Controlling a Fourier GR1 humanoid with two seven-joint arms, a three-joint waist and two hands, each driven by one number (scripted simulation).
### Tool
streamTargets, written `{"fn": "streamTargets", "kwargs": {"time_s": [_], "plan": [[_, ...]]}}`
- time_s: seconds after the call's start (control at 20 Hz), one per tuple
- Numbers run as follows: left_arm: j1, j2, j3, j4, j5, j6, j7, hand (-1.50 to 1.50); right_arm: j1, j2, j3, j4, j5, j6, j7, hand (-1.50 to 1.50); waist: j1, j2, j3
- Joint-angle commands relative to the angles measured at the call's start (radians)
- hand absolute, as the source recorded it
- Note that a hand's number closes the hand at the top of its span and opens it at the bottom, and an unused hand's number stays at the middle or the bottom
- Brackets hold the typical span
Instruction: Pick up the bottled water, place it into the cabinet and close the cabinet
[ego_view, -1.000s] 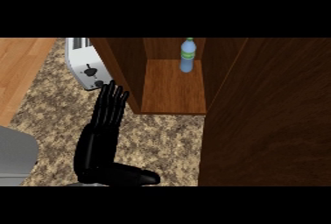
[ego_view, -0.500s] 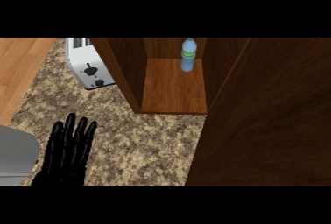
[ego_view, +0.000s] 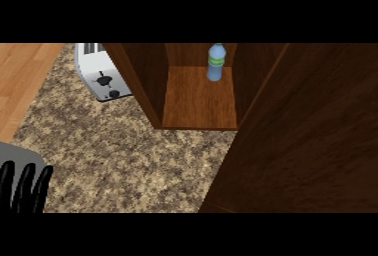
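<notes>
Speckled granite counter fills the lower left of the head view, bordered by a strip of pale wood at the far left. Bottled water stands upright at the back of the open cabinet, on its wooden shelf, well apart from the left hand and up and to the right of it; it appears to be the only thing in that compartment, though the shelf's far corners are in shadow and cannot be checked. Placement therefore looks complete, and the step in hand is judged to be closing the cabinet. Cabinet door, a broad dark panel, stands swung out toward the viewer, to the right of the hand and beyond the whole width of counter. Only the left hand's fingertips show, at the lower left edge, straight, pointing up and grasping nothing, over a grey surface at that corner whose identity cannot be told. No right hand shows. The next move calls for a hand to reach the door's outer face or free edge and push it round toward the cabinet front until it covers the shelf, without sweeping into the opening where the bottle stands. Toaster sits on the counter just left of the cabinet's side wall, up and to the right of the hand.
</notes>
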Motion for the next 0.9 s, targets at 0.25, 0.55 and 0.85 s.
{"fn": "streamTargets", "kwargs": {"time_s": [0.25, 0.55, 0.85], "plan": [[0.188, 0.08, 0.189, -0.077, 0.18, -0.165, -0.044, -1.5, -0.127, 0.124, 0.188, -0.012, 0.052, 0.012, 0.139, 1.5, 0.013, -0.013, -0.006], [0.236, 0.108, 0.285, -0.029, 0.265, -0.28, -0.077, -1.5, -0.283, 0.289, 0.202, 0.086, -0.02, -0.069, 0.286, 1.5, 0.033, -0.008, -0.007], [0.312, 0.115, 0.385, -0.018, 0.332, -0.381, -0.098, -1.5, -0.555, 0.294, 0.149, 0.134, -0.138, -0.223, 0.42, 1.5, 0.016, -0.008, -0.005]]}}
